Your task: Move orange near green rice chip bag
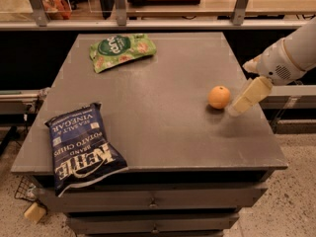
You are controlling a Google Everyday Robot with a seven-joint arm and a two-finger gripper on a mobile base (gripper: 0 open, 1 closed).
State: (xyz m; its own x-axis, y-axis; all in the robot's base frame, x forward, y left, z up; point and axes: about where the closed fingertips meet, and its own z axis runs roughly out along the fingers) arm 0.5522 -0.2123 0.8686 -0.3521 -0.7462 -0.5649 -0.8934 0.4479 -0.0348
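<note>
The orange (219,97) sits on the grey table top (163,112), right of centre. The green rice chip bag (121,50) lies flat at the far left of the table, well away from the orange. My gripper (243,101) comes in from the right on a white arm (289,58). It points down towards the table just right of the orange, close beside it and not around it.
A dark blue Kettle potato chip bag (81,146) lies at the near left corner, overhanging the front edge. Drawers (153,201) sit under the table top. A shelf with a rail (158,21) runs behind the table.
</note>
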